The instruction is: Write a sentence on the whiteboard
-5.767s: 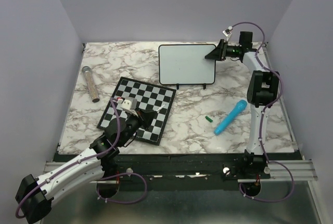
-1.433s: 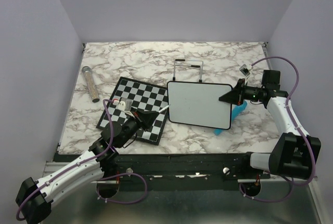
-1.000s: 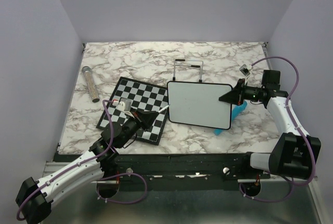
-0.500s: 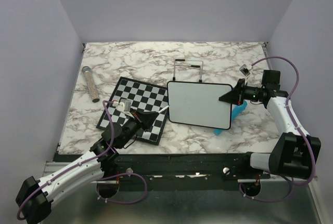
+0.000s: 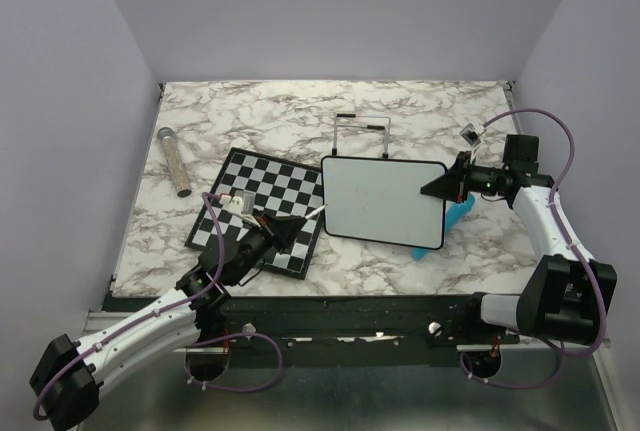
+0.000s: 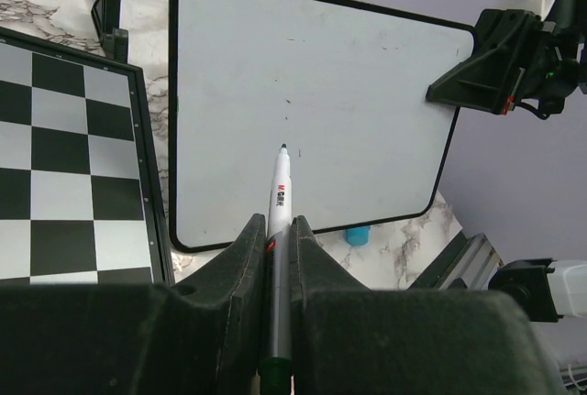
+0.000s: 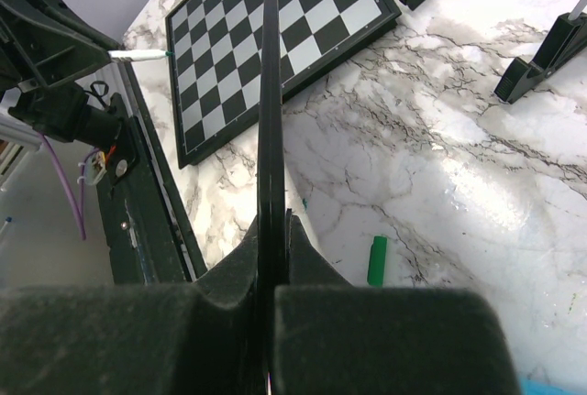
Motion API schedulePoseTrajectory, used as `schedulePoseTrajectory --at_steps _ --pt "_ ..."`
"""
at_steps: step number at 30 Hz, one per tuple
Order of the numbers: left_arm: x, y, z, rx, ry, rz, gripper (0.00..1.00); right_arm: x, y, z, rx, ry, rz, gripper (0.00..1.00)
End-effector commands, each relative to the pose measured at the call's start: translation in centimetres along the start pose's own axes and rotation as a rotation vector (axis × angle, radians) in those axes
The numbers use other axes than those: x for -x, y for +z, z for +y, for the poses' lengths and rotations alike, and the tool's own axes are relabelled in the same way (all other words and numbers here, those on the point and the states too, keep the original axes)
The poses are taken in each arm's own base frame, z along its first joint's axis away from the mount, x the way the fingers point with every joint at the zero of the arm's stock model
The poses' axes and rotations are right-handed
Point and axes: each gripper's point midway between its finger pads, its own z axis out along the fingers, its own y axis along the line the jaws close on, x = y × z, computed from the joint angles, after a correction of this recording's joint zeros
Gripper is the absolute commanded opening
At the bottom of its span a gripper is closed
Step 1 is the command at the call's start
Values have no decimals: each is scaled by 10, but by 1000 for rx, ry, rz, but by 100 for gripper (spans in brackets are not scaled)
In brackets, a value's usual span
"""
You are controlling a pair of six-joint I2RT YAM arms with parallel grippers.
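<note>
The whiteboard (image 5: pixel 385 201) is held up off the table, its white face turned toward the left arm. My right gripper (image 5: pixel 441 189) is shut on its right edge. In the right wrist view the whiteboard (image 7: pixel 270 93) runs edge-on between the right gripper (image 7: pixel 272 230) fingers. My left gripper (image 6: pixel 278 230) is shut on a grey-and-white marker (image 6: pixel 278 198). The marker's tip points at the whiteboard (image 6: pixel 312 111) near its lower middle; I cannot tell whether it touches. No sentence shows on the board, only faint specks.
The chessboard (image 5: pixel 262 209) lies left of the whiteboard, under the left gripper (image 5: pixel 288 228). A silver wire stand (image 5: pixel 360 133) stands behind the board. A glittery tube (image 5: pixel 174 161) lies far left. A blue object (image 5: pixel 458 213) peeks from under the board's right side. A green cap (image 7: pixel 377 260) lies on the marble.
Since the oldest frame the whiteboard has come off its stand at the back and is now held forward, mid-table. Over the last second only the left arm has shifted slightly.
</note>
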Motion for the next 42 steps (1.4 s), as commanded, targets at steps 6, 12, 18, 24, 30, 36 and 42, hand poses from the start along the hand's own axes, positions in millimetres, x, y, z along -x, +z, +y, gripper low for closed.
schedulePoseTrajectory --at_steps 6,12,18,24,30,36,42 --pt "6 1 -4 -21 -12 -31 0 -5 -2 -16 -62 -49 24 0" --pt "7 1 -5 -25 -15 -34 0 -4 -3 -16 -63 -53 23 1" --pt "9 1 -7 -29 -24 -40 0 -6 -2 -17 -63 -51 28 1" --pt "14 4 -12 -43 -29 -53 0 -7 -3 -17 -63 -68 32 0" --pt "12 8 -13 -42 -24 -36 0 -6 -4 -15 -62 -95 30 1" --pt "10 7 -12 -46 -27 -36 0 -6 -4 -15 -57 -99 33 1" --pt "11 6 -14 -56 -44 -44 0 -4 -5 -13 -62 -117 30 1"
